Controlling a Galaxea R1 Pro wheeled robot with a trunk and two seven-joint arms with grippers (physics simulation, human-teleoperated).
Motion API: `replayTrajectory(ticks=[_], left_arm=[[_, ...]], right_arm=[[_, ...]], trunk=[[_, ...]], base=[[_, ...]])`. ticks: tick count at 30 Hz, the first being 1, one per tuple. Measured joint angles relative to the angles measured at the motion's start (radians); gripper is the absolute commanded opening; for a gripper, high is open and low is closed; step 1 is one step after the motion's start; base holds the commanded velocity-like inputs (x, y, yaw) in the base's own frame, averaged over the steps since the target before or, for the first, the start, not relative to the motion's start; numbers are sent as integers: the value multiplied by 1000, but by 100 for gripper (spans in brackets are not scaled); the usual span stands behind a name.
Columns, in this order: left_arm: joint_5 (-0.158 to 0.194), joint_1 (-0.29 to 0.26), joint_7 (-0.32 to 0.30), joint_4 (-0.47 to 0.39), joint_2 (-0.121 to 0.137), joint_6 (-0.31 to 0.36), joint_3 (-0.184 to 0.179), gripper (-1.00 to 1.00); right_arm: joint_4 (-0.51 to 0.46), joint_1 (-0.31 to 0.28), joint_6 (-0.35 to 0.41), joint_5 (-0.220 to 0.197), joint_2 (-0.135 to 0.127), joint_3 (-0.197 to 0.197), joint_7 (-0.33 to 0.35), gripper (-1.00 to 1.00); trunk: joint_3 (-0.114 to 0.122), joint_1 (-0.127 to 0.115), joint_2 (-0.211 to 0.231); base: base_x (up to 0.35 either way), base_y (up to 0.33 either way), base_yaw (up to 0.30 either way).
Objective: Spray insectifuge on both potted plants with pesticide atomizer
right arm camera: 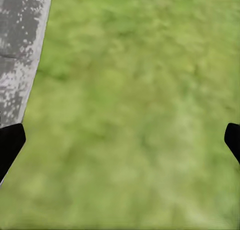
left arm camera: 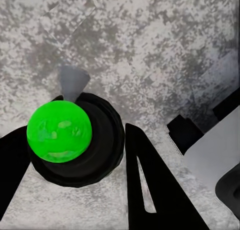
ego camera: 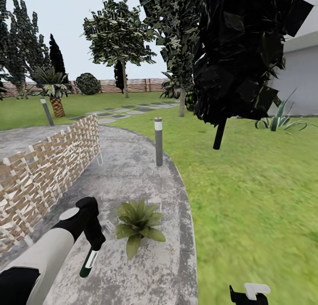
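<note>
Grey paving (ego camera: 132, 172) curves through lawn (ego camera: 247, 186). At lower left, my left gripper (ego camera: 93, 242) grips the pesticide atomizer (ego camera: 88, 263), its long axis hanging downward; the potted plant (ego camera: 138, 223) sits just right. At bottom right, my right gripper (ego camera: 248, 295) hangs spread, empty.

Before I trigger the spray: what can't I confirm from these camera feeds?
- Pesticide atomizer: its nozzle shows in the left wrist view but the plant doesn't, so its aim at the plant is unclear.
- Potted plant: leaves hide its pot in the head view.
- Right gripper: cut off by the head view's bottom edge; its wrist view catches just the fingertips.
</note>
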Motion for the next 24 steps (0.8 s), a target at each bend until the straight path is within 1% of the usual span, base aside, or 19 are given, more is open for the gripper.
replayTrajectory(ticks=[9,16,19,24], left_arm=[[-1,0,1,0,-1,1,0,-100],[-1,0,2,0,-1,2,0,-100],[-2,0,2,0,-1,2,-1,-100],[-1,0,2,0,-1,2,-1,-100]], right_arm=[[0,0,-1,0,0,1,0,100],[0,0,0,0,0,0,0,100],[0,0,-1,0,0,1,0,100],[0,0,-1,0,1,1,0,100]], trunk=[[0,-1,0],[0,0,0],[0,0,0],[0,0,0]], base=[[184,-227,260],[175,-227,32],[-2,-227,124],[-179,-192,260]])
